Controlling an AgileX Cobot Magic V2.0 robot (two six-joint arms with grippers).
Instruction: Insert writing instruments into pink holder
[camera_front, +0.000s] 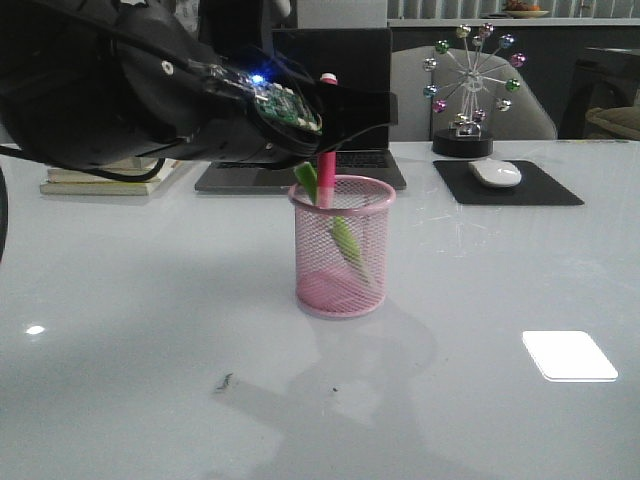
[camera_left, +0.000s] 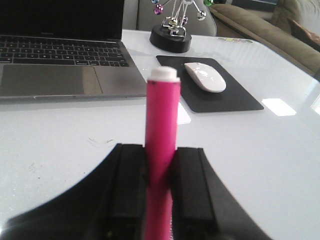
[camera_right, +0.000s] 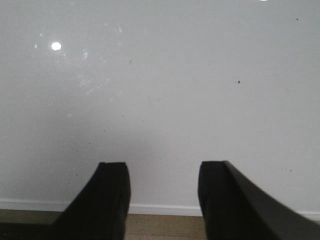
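Left gripper hangs directly over the pink wire-mesh holder, jaws clamped on the pink highlighter — the marker's long axis stands close to vertical, its lower end already past the rolled rim and inside the cup, so in my judgement the coming move is a straight drop or release along that axis. The green highlighter already leans inside the holder, its upper tip just beside the pink shaft at the rim — a possible snag. Right gripper, not visible in the front view, shows jaws spread and empty above bare white table; the left arm is clearly the nearer.
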